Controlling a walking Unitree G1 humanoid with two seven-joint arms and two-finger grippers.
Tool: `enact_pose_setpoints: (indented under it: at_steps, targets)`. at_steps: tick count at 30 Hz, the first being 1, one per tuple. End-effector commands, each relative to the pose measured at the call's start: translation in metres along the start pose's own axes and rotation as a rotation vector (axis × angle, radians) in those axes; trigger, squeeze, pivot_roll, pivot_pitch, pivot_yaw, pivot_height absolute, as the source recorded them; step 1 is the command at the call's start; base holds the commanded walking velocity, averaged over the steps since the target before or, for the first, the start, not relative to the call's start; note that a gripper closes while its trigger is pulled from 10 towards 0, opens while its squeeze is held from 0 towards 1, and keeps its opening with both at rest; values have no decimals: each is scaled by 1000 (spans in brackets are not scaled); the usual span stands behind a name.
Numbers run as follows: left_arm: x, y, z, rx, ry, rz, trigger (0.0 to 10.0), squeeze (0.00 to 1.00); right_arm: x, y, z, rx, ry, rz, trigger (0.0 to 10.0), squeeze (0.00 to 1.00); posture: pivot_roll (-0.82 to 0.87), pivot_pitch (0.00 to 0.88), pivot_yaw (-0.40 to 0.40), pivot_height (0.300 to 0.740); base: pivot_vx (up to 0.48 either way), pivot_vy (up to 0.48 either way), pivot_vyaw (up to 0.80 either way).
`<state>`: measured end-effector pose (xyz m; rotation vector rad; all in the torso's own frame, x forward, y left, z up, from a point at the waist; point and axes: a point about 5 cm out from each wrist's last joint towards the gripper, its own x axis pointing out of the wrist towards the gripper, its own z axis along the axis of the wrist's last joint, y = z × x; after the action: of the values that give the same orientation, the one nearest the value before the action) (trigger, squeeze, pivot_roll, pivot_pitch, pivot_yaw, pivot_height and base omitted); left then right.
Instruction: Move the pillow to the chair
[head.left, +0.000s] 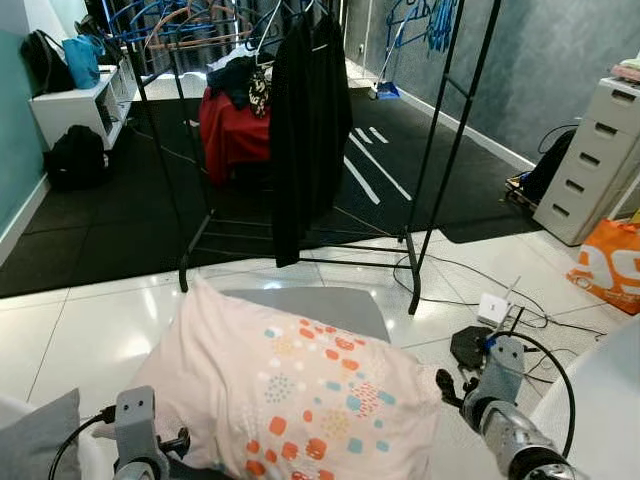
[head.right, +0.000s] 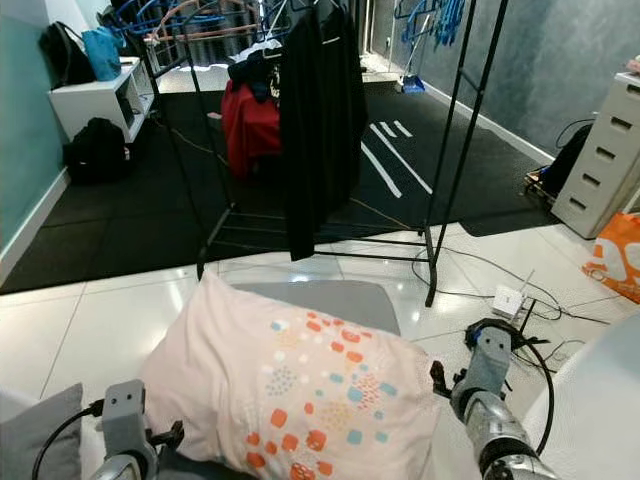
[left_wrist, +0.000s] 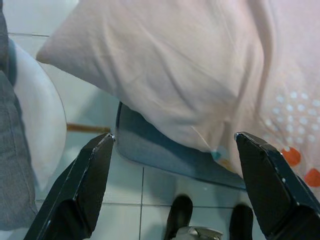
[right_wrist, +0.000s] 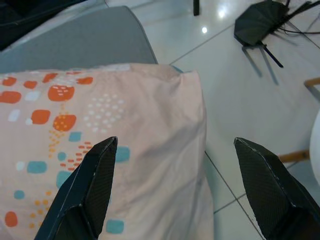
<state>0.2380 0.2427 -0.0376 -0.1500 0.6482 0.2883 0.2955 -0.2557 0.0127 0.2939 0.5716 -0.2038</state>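
**Pillow lying across the grey chair seat, both grippers spread wide beside it**

The pale pink pillow (head.left: 290, 395), printed with orange and teal spots, is lying across the grey chair seat (head.left: 330, 305), which is showing beyond the pillow's far edge and, in the left wrist view, under its lower corner. The pillow is overhanging the seat toward the robot.

The left gripper (left_wrist: 175, 185) is hovering just beside the pillow's plain near-left corner, its two black fingers (left_wrist: 82, 187) standing wide apart with nothing between them; they are not touching the fabric. The right gripper (right_wrist: 175, 190) is sitting at the pillow's right end, fingers likewise spread wide and empty, one finger (right_wrist: 87, 190) lying over the patterned cloth and the other over the white tiled floor (head.left: 90, 330).

Beyond the pillow, a black clothes rack (head.left: 310, 130) is carrying a dark garment, with a red cloth behind it. To the pillow's right, a black router (right_wrist: 262, 27) with cables is resting on the floor. A grey cushion (head.left: 40, 440) is lying just left of the pillow.
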Motion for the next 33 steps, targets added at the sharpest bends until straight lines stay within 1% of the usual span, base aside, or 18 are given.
enact_pose_setpoints:
  at_steps: [1, 2, 3, 5, 6, 9, 11, 13, 14, 17, 21, 22, 23, 24, 26, 28, 31, 33]
  targets:
    - [0, 11, 12, 9, -62, 19, 10000, 0, -1, 0, -5, 18, 21, 21, 10000, 0, -58, 81, -23, 645, 0, 0, 0]
    - [0, 13, 17, 17, -85, 21, 10000, 0, 0, 1, -5, 7, 20, 30, 10000, 0, -57, 81, -22, 640, 0, 0, 0]
    - [0, 13, 17, 17, -85, 21, 10000, 0, 0, 1, -5, 7, 20, 30, 10000, 0, -57, 81, -22, 640, 0, 0, 0]
    - [0, 16, 24, 13, -129, 18, 10000, 0, 1, 7, -4, -12, 15, 53, 10000, 0, -56, 80, -21, 630, 0, 0, 0]
    - [0, 16, 24, 13, -129, 18, 10000, 0, 1, 7, -4, -12, 15, 53, 10000, 0, -56, 80, -21, 630, 0, 0, 0]
    - [0, 15, 37, 41, -210, -12, 10000, 0, 2, 17, -7, -61, 18, 98, 10000, 0, -55, 77, -20, 615, 0, 0, 0]
    - [0, 14, 39, 50, -223, -21, 10000, 0, 2, 19, -8, -66, 20, 107, 10000, 0, -55, 77, -20, 610, 0, 0, 0]
    - [-1, 10, 44, 56, -266, -46, 10000, 0, 1, 20, -15, -36, 38, 120, 10000, 0, -52, 73, -24, 600, 0, 0, 0]
    - [-1, 10, 44, 56, -266, -46, 10000, 0, 1, 20, -15, -36, 38, 120, 10000, 0, -52, 73, -24, 600, 0, 0, 0]
    - [-3, 8, 49, 68, -304, -64, 10000, 0, 0, 17, -16, 24, 38, 132, 10000, 0, -50, 72, -25, 585, 0, 0, 0]
    - [-4, 6, 49, 83, -318, -76, 10000, 0, 0, 15, -12, 85, 22, 130, 10000, 0, -56, 72, -24, 565, 0, 0, 0]
    - [-4, 6, 49, 83, -318, -76, 10000, 0, 0, 15, -12, 85, 22, 130, 10000, 0, -56, 72, -24, 565, 0, 0, 0]
    - [-4, 6, 50, 86, -321, -78, 10000, 0, 0, 15, -12, 110, 17, 130, 10000, 0, -55, 75, -25, 560, 0, 0, 0]
    - [-4, 6, 50, 86, -321, -78, 10000, 0, 0, 15, -12, 110, 17, 130, 10000, 0, -55, 75, -25, 560, 0, 0, 0]
    - [-4, 6, 51, 95, -324, -81, 10000, 0, 0, 13, -14, 205, 28, 103, 10000, 0, -50, 81, -22, 550, 0, 0, 0]
    - [-4, 6, 51, 103, -326, -83, 10000, 0, 0, 13, -18, 272, 44, 80, 10000, 0, -47, 83, -23, 540, 0, 0, 0]
    - [-4, 6, 52, 104, -329, -83, 10000, 0, 0, 15, -20, 268, 54, 79, 10000, 0, -39, 90, -22, 530, 0, 0, 0]
    - [-5, 6, 52, 105, -333, -84, 10000, 0, 1, 22, -20, 267, 53, 123, 10000, 0, -29, 96, -22, 520, 0, 0, 0]
